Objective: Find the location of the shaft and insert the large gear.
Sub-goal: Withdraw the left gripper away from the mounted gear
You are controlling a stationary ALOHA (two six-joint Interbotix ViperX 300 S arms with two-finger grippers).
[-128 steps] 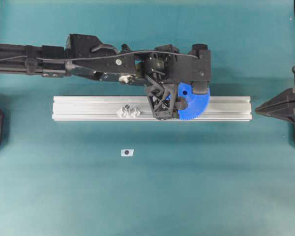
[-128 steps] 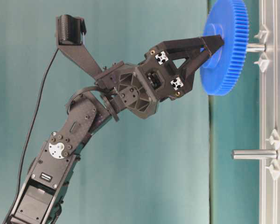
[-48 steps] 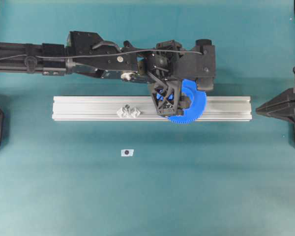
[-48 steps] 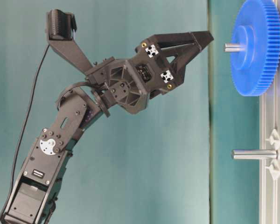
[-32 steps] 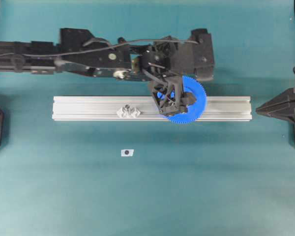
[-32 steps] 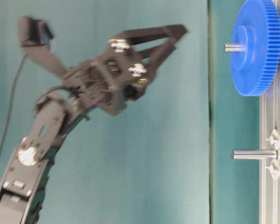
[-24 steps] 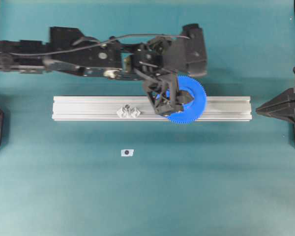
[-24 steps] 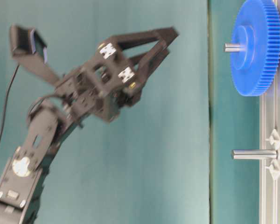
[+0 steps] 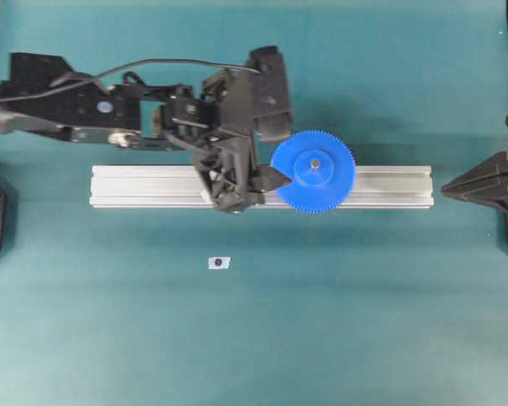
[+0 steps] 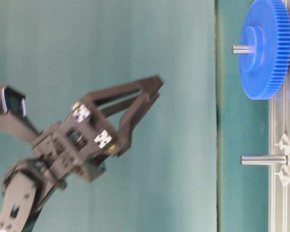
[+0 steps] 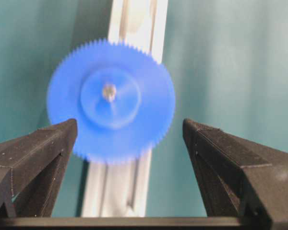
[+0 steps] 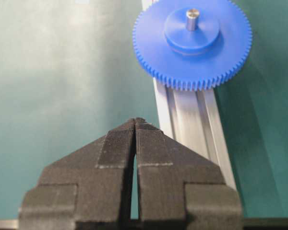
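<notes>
The large gear (image 9: 313,169), a bright blue toothed disc, lies flat on the aluminium rail (image 9: 389,186) with the shaft (image 9: 315,163) poking up through its hub. From the side, the shaft (image 10: 241,49) sticks out past the gear (image 10: 263,48). My left gripper (image 9: 250,190) hovers over the rail just left of the gear, well clear of it (image 10: 152,89), open and empty. In the left wrist view the gear (image 11: 110,100) sits beyond the spread fingers (image 11: 48,143). My right gripper (image 12: 135,120) is shut and empty, parked off the rail's right end (image 9: 457,188).
A second bare pin (image 10: 261,159) stands on the rail between clear plastic pieces; from overhead the left gripper covers it. A small white tag with a dark dot (image 9: 218,263) lies on the teal mat in front of the rail.
The left gripper let go of the gear, which slid down the shaft onto the rail. Since then the gripper has drawn back, away from the rail and leftward. The gear stays put.
</notes>
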